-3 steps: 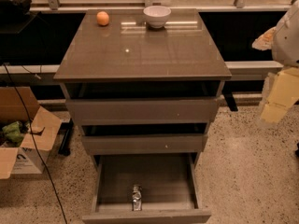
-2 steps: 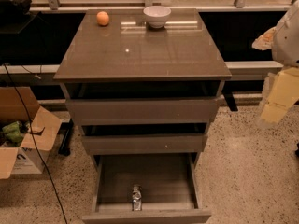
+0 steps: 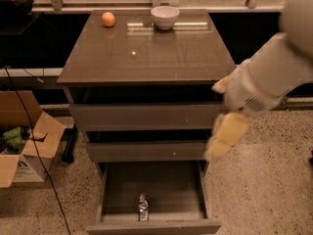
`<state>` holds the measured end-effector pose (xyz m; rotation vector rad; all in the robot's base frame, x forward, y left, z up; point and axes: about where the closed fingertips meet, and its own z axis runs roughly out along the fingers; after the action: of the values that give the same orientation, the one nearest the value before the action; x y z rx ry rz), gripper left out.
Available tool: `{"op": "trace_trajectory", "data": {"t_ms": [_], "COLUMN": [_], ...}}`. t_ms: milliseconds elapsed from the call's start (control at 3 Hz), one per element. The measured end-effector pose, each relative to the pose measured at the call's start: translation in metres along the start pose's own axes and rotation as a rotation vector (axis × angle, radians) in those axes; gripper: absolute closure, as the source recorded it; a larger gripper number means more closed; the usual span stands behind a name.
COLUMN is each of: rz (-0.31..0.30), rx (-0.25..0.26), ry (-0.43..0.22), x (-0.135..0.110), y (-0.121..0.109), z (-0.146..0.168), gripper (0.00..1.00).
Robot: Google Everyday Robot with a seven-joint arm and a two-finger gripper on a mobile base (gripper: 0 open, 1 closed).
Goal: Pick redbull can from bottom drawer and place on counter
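Gripper (image 3: 224, 137) is located at the right front edge of the cabinet, level with the middle drawer (image 3: 146, 151) and above the right wall of the bottom drawer (image 3: 168, 187). Spread or pressed together: spread.

Arm (image 3: 274, 75) is brought in from the upper right. The white forearm is angled down and to the left. Its wrist section is overlapped onto the right end of the top drawer (image 3: 146, 116), and the pale yellow end section is pointed downward.

Bottom drawer is pulled out toward the near side, with its floor exposed. The 2 drawers above are set back from it.

Redbull can (image 3: 143, 207) is placed inside the bottom drawer, about centre, just beside the near front wall, apparently upright. It is well apart from the gripper, nearer and to the left.

Counter (image 3: 146, 55) is loaded with 2 items at its far edge, kept apart: an orange fruit (image 3: 108, 19) at the left and a white bowl (image 3: 165, 17) near the centre.

1 open cardboard box (image 3: 24, 153) is seen on the floor at the left.
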<state>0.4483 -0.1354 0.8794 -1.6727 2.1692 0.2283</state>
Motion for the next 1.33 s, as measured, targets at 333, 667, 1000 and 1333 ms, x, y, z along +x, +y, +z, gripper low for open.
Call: {"op": "trace_trajectory", "data": {"t_ms": [333,667,1000,1333], "rz": [-0.004,0.018,0.017,0.001], "rx": [-0.131,-0.099,-0.098,-0.152], "ry": [-0.125,-0.176,-0.175,-0.126], "x": [-0.032,-0.038,-0.039,-0.042], "y": [0.009,-0.009,-0.009,0.004], "z": [0.106,0.129,0.129,0.178], "gripper": [0.0,0.0,0.0,0.0]}}
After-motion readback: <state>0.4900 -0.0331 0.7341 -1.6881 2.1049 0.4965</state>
